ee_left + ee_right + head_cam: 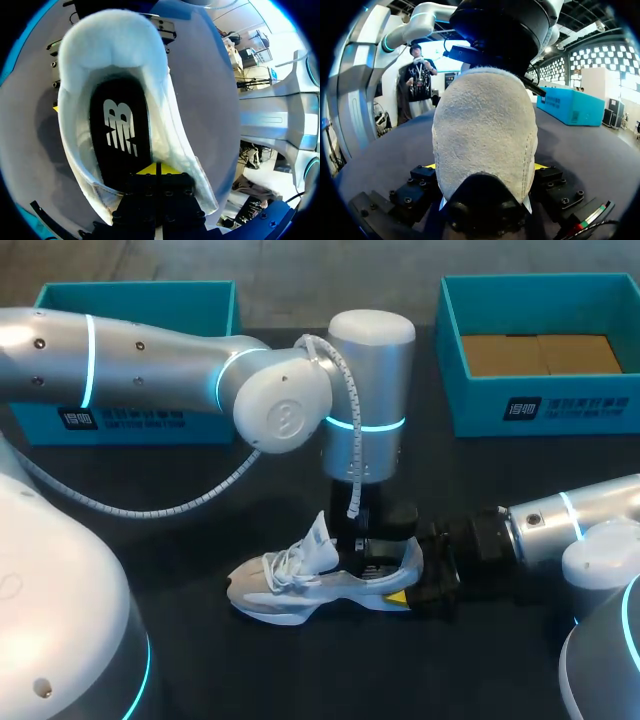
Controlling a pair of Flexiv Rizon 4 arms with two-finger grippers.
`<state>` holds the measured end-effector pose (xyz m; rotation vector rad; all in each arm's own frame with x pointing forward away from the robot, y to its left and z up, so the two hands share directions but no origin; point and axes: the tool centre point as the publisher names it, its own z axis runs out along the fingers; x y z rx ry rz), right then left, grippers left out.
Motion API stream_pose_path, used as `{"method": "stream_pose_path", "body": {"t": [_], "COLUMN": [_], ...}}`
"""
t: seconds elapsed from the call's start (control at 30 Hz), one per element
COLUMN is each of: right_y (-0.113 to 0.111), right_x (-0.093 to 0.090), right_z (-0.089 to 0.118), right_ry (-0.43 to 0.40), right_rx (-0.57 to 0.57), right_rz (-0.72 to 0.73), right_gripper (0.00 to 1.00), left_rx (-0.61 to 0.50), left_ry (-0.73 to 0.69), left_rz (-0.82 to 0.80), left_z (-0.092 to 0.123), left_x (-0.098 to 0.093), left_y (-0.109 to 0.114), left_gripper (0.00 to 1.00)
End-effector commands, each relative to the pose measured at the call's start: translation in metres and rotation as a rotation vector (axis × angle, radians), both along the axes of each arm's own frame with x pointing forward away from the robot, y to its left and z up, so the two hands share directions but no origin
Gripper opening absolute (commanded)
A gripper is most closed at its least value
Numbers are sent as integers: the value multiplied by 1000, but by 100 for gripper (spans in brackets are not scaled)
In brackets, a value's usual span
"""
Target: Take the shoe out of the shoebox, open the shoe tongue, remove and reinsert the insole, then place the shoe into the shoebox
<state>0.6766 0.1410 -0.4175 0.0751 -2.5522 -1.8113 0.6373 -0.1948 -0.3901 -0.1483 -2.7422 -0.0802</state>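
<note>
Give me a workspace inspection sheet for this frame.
Surface: dark table, no damage seen.
Job's things: white shoe upright on its sole, outside both boxes; black insole inside it; left shoebox; right shoebox holding brown cardboard.
Clutter: nothing seen.
Grippers: left gripper down in the shoe's opening, fingers together over the insole; right gripper shut on the heel.
Cables: white coiled cable hanging down the left arm.
Surroundings: person standing in the background, equipment around.

Shoe (300, 585) lies mid-table (250, 670), toe left, heel right; left gripper (157, 170) sits inside its opening, above the insole (120, 130); right gripper (486, 167) clasps the heel from both sides; left box (200, 425) and right box (560, 405) stand behind.
</note>
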Motion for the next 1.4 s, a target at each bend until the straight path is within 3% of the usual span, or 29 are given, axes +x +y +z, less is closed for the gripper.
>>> {"method": "stream_pose_path", "body": {"t": [0.03, 0.13, 0.4, 0.97, 1.4], "right_y": [1, 1, 1, 1, 1], "right_x": [-1, -1, -1, -1, -1], "right_z": [0, 0, 0, 0, 0], "right_ry": [0, 0, 0, 0, 0], "right_rx": [-4, -4, -4, -4, -4], "right_rz": [-1, -1, -1, -1, -1], "right_gripper": [0, 0, 0, 0, 0], "left_rx": [-4, -10, -29, -33, -3], "left_ry": [-4, -16, -83, -286, -431], "left_rz": [0, -1, 29, 83, 120], "left_z": [-3, -4, -16, -36, -37], "left_x": [-2, -3, 4, 22, 42], "left_y": [0, 0, -8, -14, -13], "left_gripper": [11, 24, 33, 31, 30]}}
